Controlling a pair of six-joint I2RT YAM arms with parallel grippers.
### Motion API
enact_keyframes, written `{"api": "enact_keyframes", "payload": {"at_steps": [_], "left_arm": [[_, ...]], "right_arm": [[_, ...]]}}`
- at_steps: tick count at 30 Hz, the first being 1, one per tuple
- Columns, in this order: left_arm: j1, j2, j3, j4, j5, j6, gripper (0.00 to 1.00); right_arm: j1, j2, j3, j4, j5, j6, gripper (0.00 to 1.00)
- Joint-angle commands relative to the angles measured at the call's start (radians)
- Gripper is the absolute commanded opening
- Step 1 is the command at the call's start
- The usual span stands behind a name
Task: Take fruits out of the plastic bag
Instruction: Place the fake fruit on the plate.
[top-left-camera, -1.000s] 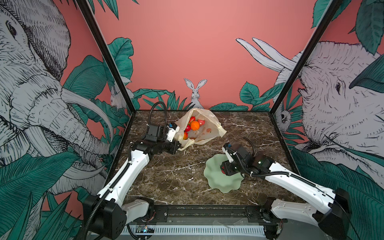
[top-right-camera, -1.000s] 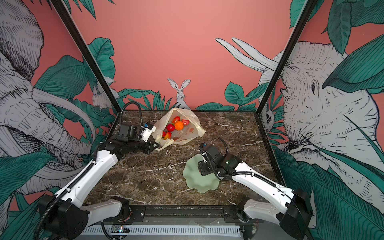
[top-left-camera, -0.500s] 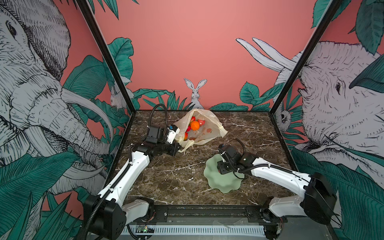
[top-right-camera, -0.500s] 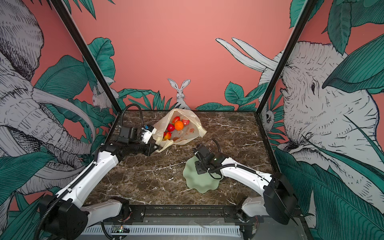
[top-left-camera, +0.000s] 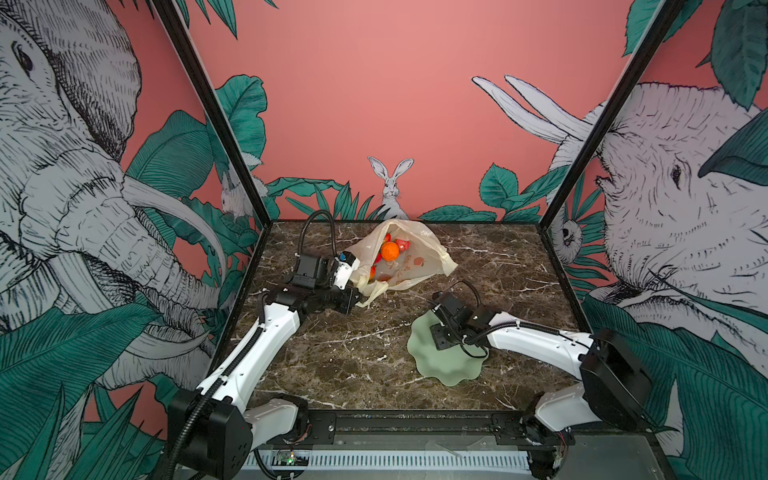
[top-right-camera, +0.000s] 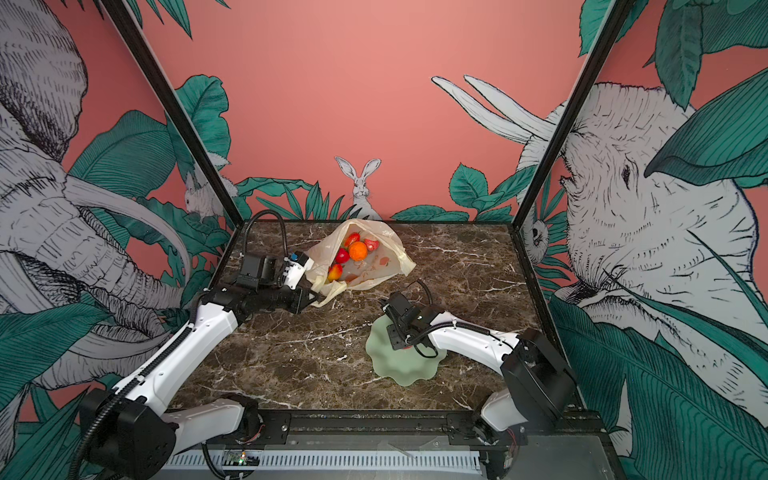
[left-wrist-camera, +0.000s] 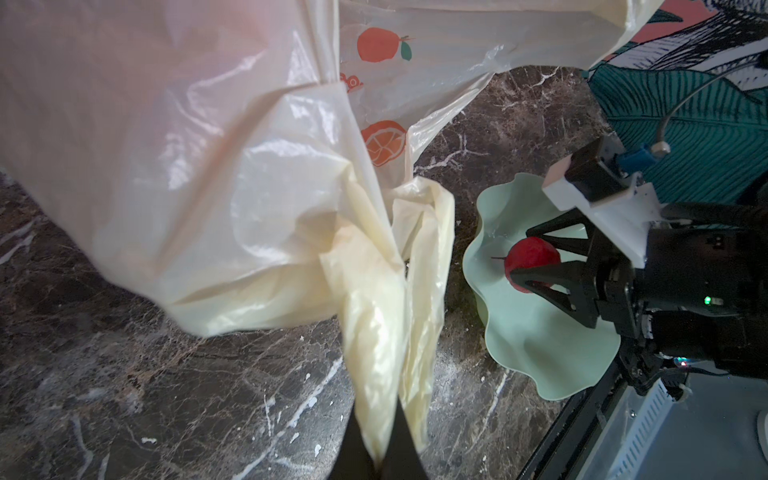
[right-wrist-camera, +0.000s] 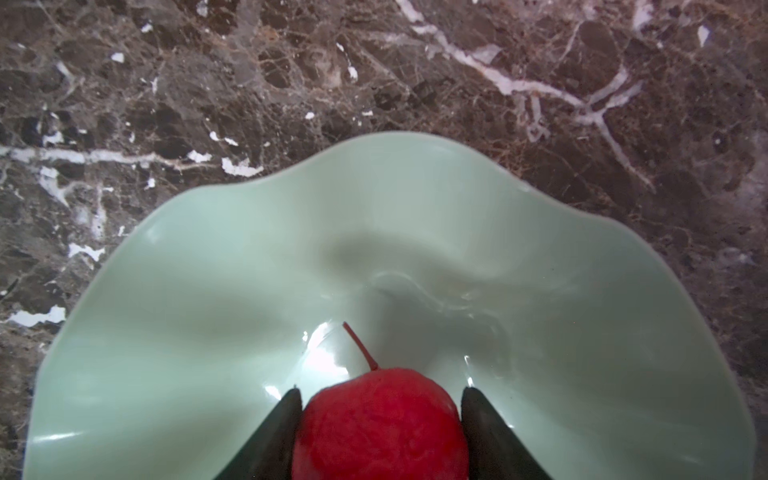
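Left gripper (left-wrist-camera: 376, 444): fingers (left-wrist-camera: 400, 455) closed tight on one twisted handle loop of the plastic bag (left-wrist-camera: 208, 166), with the film bunched between the tips. A second loop hangs just beside it, free.

Right gripper (right-wrist-camera: 380, 395): fingers (right-wrist-camera: 274, 436) set part-way open, one on either side of a red fruit (left-wrist-camera: 530, 255), low over the pale green dish (top-left-camera: 440, 370). Both pads sit right at the fruit's skin. I cannot tell whether they press on it or whether the fruit already rests on the dish.

That fruit is round, matte red and bumpy. Its thin red stem sticks out past the fingertips, over the dish floor.

The bag lies on the marble tabletop (top-left-camera: 332, 353), far and centre-left, well apart from the dish, which is nearer and to the right. It is thin, crinkly cream film with a faint orange-fruit print (flat pictures, not fruit). The long axis runs from the handles at near left, at the left gripper, across to the mouth's rim at right. The mouth gapes upward.

Seen inside in both top views:
- an orange fruit (top-right-camera: 358, 250) on top
- red fruits (top-right-camera: 342, 255) around it
- a red-yellow one (top-right-camera: 335, 272) nearest the handles
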Motion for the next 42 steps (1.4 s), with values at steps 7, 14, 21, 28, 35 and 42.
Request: {"api": "enact_keyframes", "payload": {"at_steps": [7,14,21,28,35,42], "left_arm": [[-0.005,-0.032,0.003,-0.001,0.016,0.022,0.00],[-0.005,-0.028,0.000,0.004,0.029,0.024,0.00],[-0.005,0.000,0.002,0.009,0.053,0.020,0.00],[-0.004,-0.012,0.004,0.014,0.049,0.020,0.00],[-0.005,-0.008,-0.002,0.016,0.046,0.020,0.00],[-0.004,-0.006,-0.001,0.017,0.049,0.019,0.00]], "right_arm": [[0.004,-0.085,0.014,-0.054,0.029,-0.003,0.72],[0.004,-0.143,0.026,-0.104,0.012,-0.037,0.71],[0.004,-0.067,-0.024,-0.061,0.025,-0.037,0.71],[0.007,-0.003,-0.010,-0.027,0.008,-0.053,0.71],[0.008,0.025,-0.028,-0.001,-0.016,-0.046,0.71],[0.008,0.014,-0.074,0.073,-0.067,0.000,0.72]]}}
